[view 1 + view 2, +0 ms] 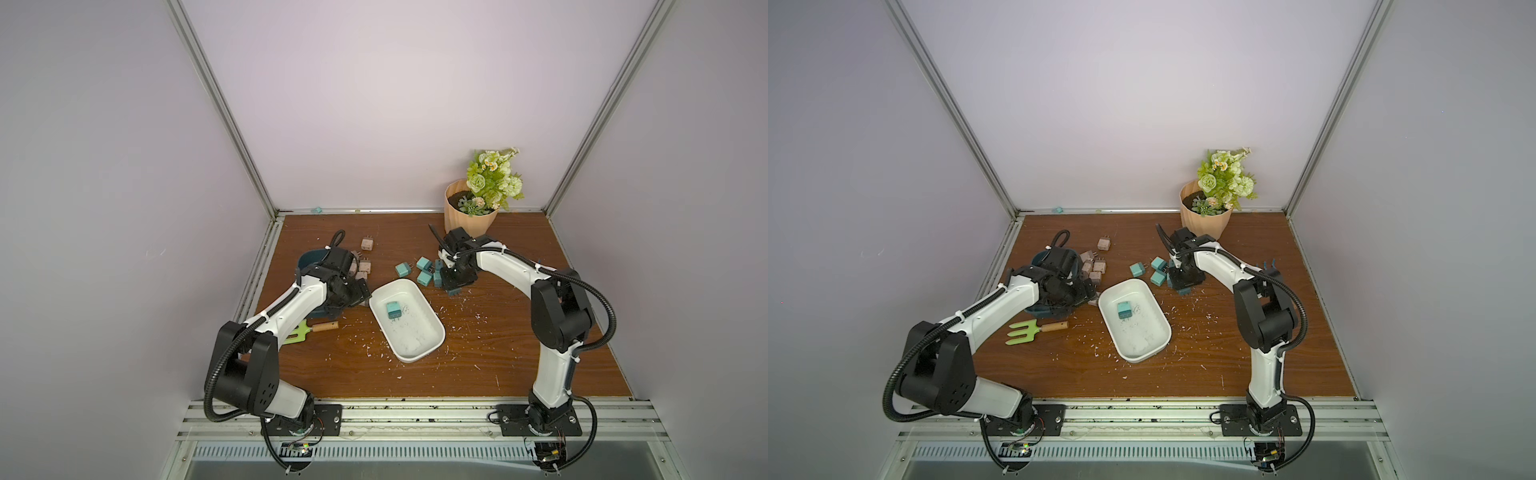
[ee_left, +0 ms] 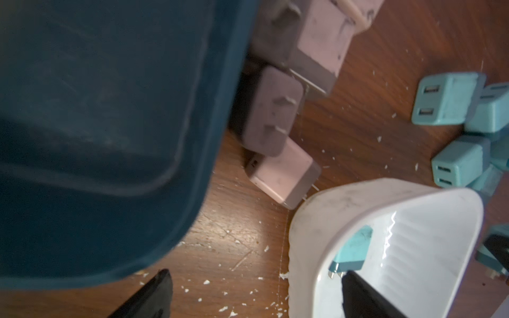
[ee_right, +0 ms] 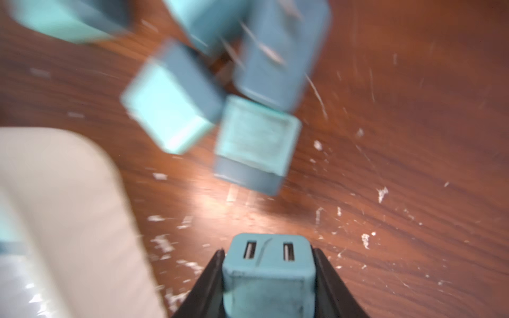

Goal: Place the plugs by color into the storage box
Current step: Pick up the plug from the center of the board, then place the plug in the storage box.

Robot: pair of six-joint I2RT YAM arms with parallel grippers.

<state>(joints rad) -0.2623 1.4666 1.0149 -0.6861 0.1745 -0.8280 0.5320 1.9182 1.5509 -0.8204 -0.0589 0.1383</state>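
The right pincer (image 3: 268, 254) is clenched on a teal plug (image 3: 268, 278), with one black finger (image 3: 213, 275) flat against each side and the twin-slot face turned outward. Whether the plug is clear of the wood I cannot tell. Only the right wrist view shows this grip clearly. In both top views the wrist covers the jaws, just off the far right side of the white box (image 1: 415, 338). The loose teal plugs (image 1: 423, 271) lie bunched beside that same far end and are blurred in the wrist view.

The left pincer (image 2: 256, 272) stands spread wide and holds nothing. One finger (image 2: 366, 294) hangs over the white box's left rim, the other over bare wood between it and the dark teal box (image 2: 96, 137). Inside the white box lies a lone teal plug (image 1: 393, 310), prongs showing. The pinkish plugs (image 2: 275, 113) crowd to the far left of the white box, against the dark teal box's wall. Only the top views show the flower pot (image 1: 1204, 216), well beyond the white box, and the green hand fork (image 1: 1023, 332) to its left.
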